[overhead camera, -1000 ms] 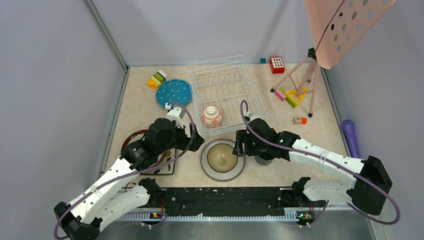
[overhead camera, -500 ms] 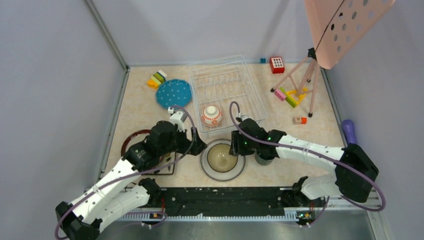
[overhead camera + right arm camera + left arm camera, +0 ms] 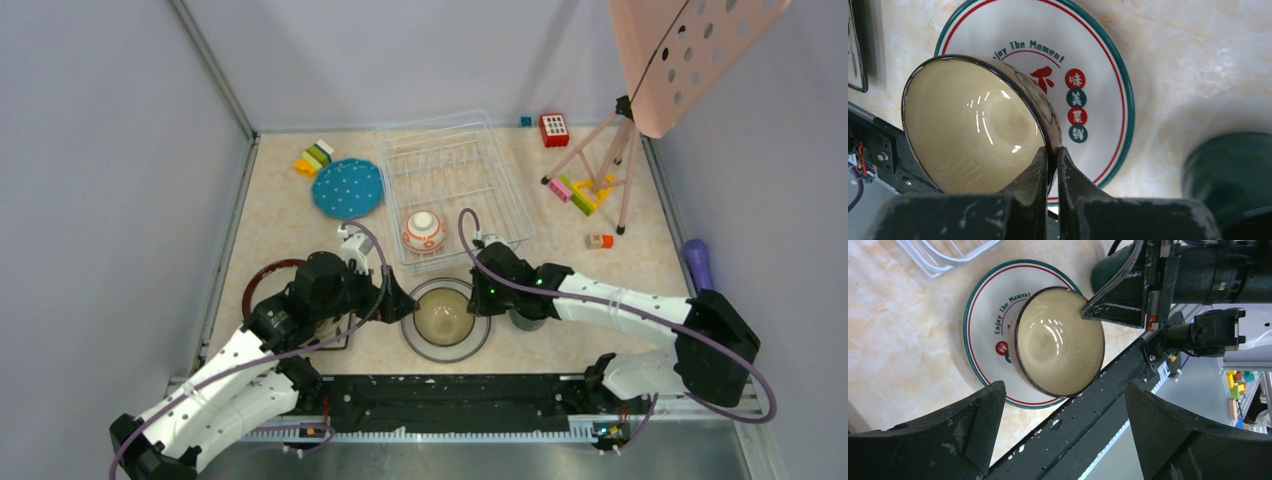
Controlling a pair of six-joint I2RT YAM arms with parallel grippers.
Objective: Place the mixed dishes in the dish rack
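Right gripper is pinching the rim of the brown bowl, with one finger on the cream inside and one on the outer wall, jaws pressing together on it. The bowl is sitting over the grey-rimmed round plate with red characters, low centre of the top view, just below the near edge of the dish rack. Can't tell whether the bowl is resting on the plate or hanging just clear of it. Left gripper is hovering just left of that plate in the top view, fingers spread wide apart and holding nothing, the bowl showing between them in the left wrist view. Orange-white bowl is sitting inside the rack at its near end. Blue white-dotted round plate is lying flat on the table just left of the rack, upper centre-left. Dark green mug is standing just right of the grey-rimmed plate, lower right of the right wrist view, partly under the right arm in the top view. Pink perforated board on its tripod is filling the upper right, with coloured toy blocks lying at its feet.
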